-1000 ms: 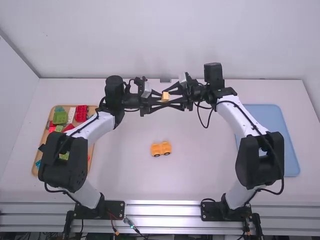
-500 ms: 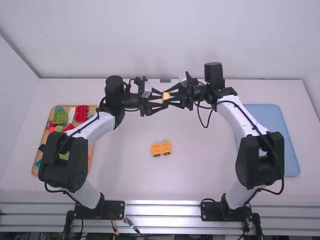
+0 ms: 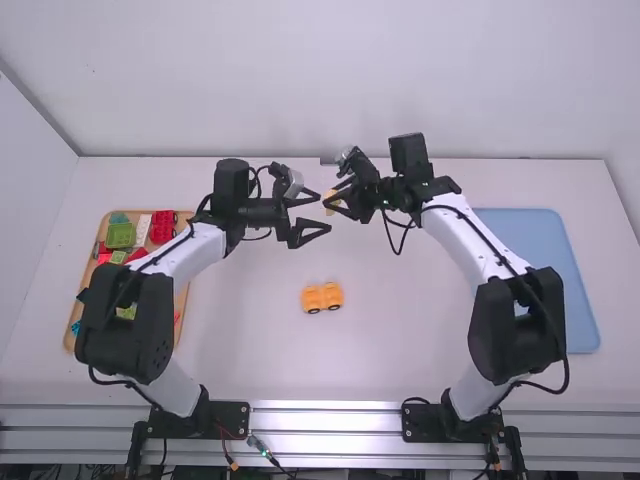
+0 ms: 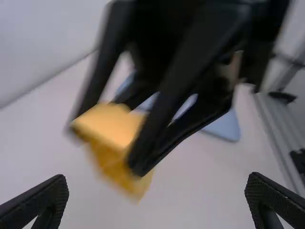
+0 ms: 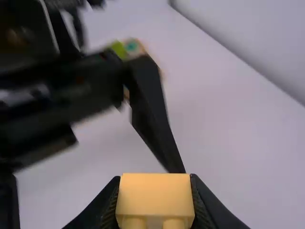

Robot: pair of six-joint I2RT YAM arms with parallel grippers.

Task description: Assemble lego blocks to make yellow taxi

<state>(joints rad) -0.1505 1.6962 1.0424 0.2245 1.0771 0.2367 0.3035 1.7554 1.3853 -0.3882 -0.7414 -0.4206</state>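
Above the white table (image 3: 410, 320), the right gripper (image 3: 333, 203) clasps a small yellow plastic block (image 5: 155, 194); the left gripper (image 3: 325, 213) stands empty and spread. An uneven pinch could tilt the block, seating it askew on the yellow-orange wheeled lego base (image 3: 322, 296) lying on the table.

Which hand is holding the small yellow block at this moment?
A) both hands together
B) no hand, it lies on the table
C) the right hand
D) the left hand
C: the yellow block sits between the fingers of the right hand, while the left hand is open and empty.
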